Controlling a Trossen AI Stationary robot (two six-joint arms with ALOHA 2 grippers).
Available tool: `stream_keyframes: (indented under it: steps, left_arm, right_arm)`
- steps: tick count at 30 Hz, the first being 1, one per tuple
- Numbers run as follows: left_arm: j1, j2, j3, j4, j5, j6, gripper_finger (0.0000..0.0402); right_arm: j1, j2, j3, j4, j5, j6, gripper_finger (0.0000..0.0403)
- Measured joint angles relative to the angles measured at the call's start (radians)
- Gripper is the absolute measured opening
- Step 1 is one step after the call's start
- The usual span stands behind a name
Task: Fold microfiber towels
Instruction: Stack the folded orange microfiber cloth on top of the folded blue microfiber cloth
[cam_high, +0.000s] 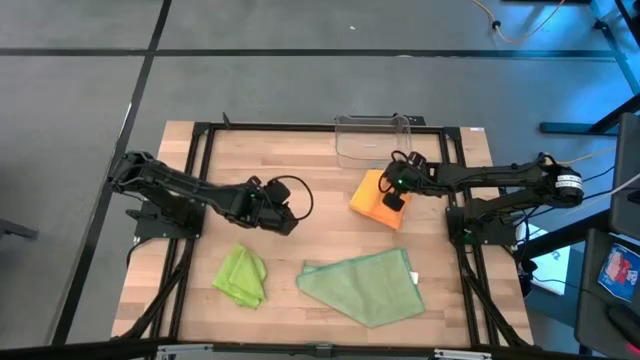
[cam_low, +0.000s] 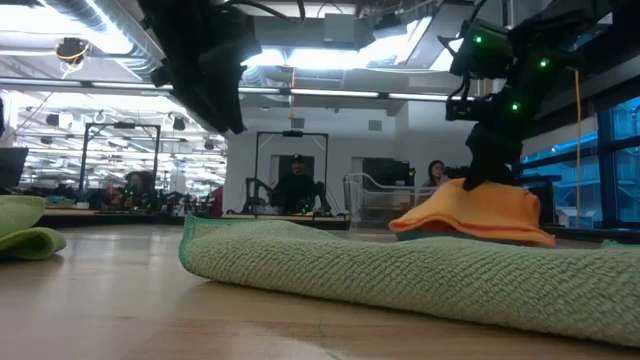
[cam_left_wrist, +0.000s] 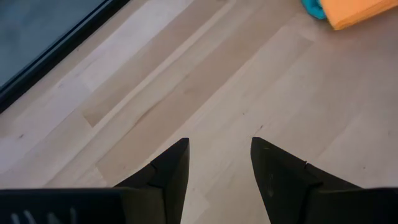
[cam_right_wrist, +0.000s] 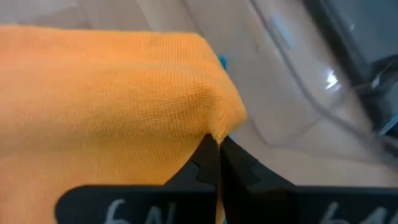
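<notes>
The orange towel (cam_high: 374, 196) lies at the table's far right, in front of the clear bin, on top of a teal towel whose edge (cam_left_wrist: 313, 9) peeks out beneath it. My right gripper (cam_high: 396, 201) stands on the orange towel's right side, shut on it. The bright lime green towel (cam_high: 242, 275) lies crumpled at the near left. The larger sage green towel (cam_high: 362, 285) lies spread flat at the near middle. My left gripper (cam_left_wrist: 219, 155) hangs open over bare wood left of the middle, with nothing between its fingers. My right gripper pinches a small fold of the orange towel at its corner (cam_right_wrist: 215, 133) between its two fingertips. The fingers come from above, slanting down from the table's right. The cloth rises to a small peak at the fingers (cam_low: 478, 186); the remainder lies spread on the teal towel.
A clear plastic bin (cam_high: 373, 140) stands at the far edge just behind the orange towel. A black frame (cam_high: 205, 140) runs round the wooden table top. Bare wood lies between the two arms. People and other workstations show in the room beyond the table.
</notes>
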Motion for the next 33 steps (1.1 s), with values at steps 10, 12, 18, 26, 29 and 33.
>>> stream_keyframes:
  steps: [10, 12, 18, 26, 29, 33]
  left_arm:
    - [0.015, 0.0, 0.0, 0.001, 0.0, 0.0, 0.0164]
    - [0.015, 0.0, 0.0, 0.001, 0.0, -0.001, 0.0164]
    - [0.015, 0.0, 0.0, 0.002, 0.0, -0.002, 0.0164]
    - [0.015, 0.0, 0.0, 0.001, 0.0, -0.002, 0.0164]
    - [0.015, 0.0, 0.0, 0.001, 0.0, -0.002, 0.0164]
    - [0.015, 0.0, 0.0, 0.001, 0.0, -0.002, 0.0164]
  right_arm:
    - [-0.042, 0.0, -0.08, 0.009, -0.063, 0.053, 0.0067]
    - [-0.041, 0.0, -0.077, -0.006, -0.066, 0.052, 0.0094]
    - [-0.041, 0.001, 0.046, -0.173, -0.049, 0.05, 0.0167]
    - [-0.015, 0.0, 0.146, -0.14, -0.129, 0.131, 0.0196]
    - [0.005, 0.016, 0.072, 0.052, -0.162, 0.128, 0.0197]
    - [0.011, 0.072, -0.043, 0.223, -0.232, 0.179, 0.0197]
